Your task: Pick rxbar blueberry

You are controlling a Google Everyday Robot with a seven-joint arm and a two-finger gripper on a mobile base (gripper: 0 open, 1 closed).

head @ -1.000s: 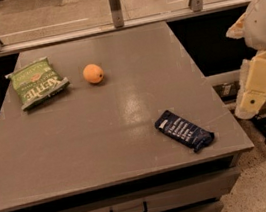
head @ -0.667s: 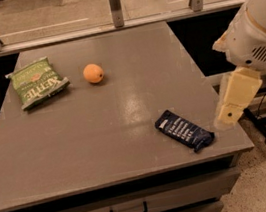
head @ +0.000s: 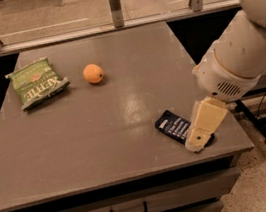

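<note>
Gripper (head: 198, 142) over rxbar blueberry (head: 171, 124) (table (head: 98, 139) front-right).

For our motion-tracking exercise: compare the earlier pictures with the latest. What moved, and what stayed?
The gripper swung in from beyond the right edge of the table, leftward and down, and now covers the right end of the rxbar blueberry. It has not taken hold yet. The bar, green chip bag and orange stayed put.

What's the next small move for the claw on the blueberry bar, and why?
Probably shift the claw slightly left, toward the middle of the rxbar blueberry, before closing in. In the camera view the claw covers only the bar's right end, near the front right corner of the table, so a grasp here would likely catch just the tip.
</note>
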